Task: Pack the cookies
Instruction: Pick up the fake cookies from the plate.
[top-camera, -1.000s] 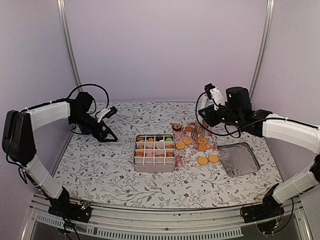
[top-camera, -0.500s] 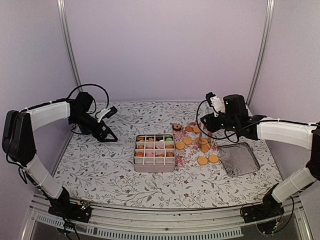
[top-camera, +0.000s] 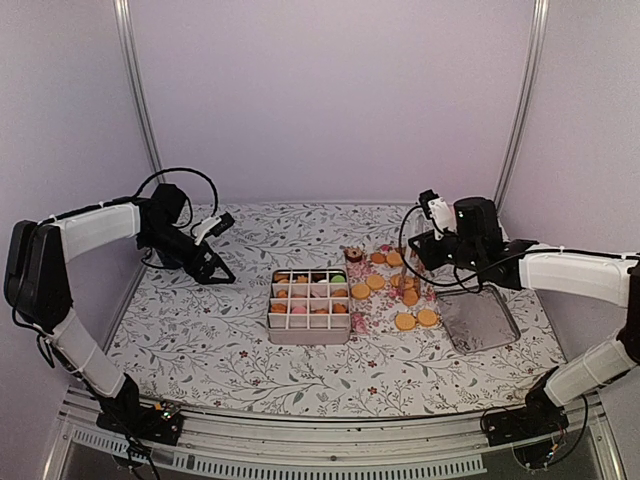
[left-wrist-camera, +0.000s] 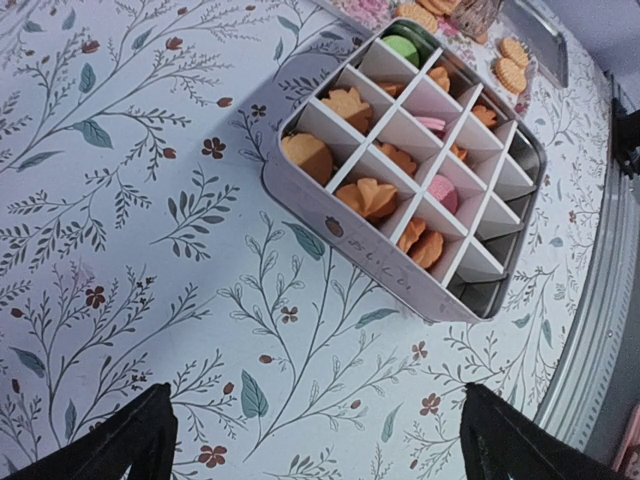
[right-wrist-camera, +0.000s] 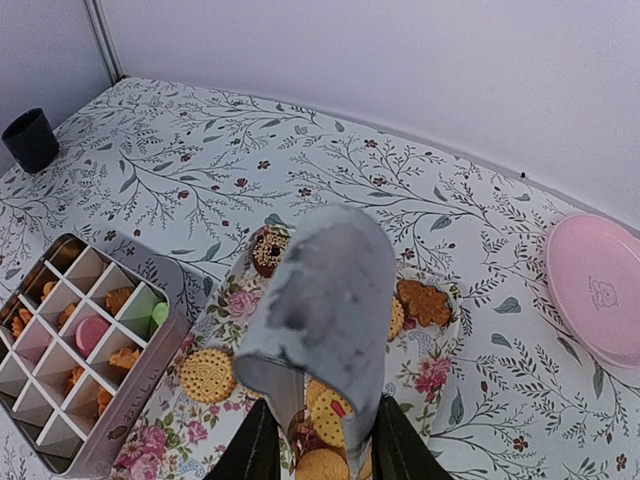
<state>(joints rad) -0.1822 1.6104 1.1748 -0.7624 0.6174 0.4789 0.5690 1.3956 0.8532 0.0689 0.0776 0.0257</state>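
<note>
Several round orange-tan cookies lie on a floral tray right of a divided tin box. The box holds orange, pink and green cookies. My right gripper is shut on a pair of clear plastic tongs and holds them just over the tray's cookies. A dark brown ring cookie lies at the tray's far end. My left gripper is wide open and empty, low over the cloth left of the box; its fingertips frame bare cloth.
The tin's lid lies right of the tray. A large pink plate sits at the far right and a black cup at the far left. Side walls and corner posts close in the table.
My right arm has swung right and lowered, carrying the tool down over the tray's cookies. The left arm has not moved.
</note>
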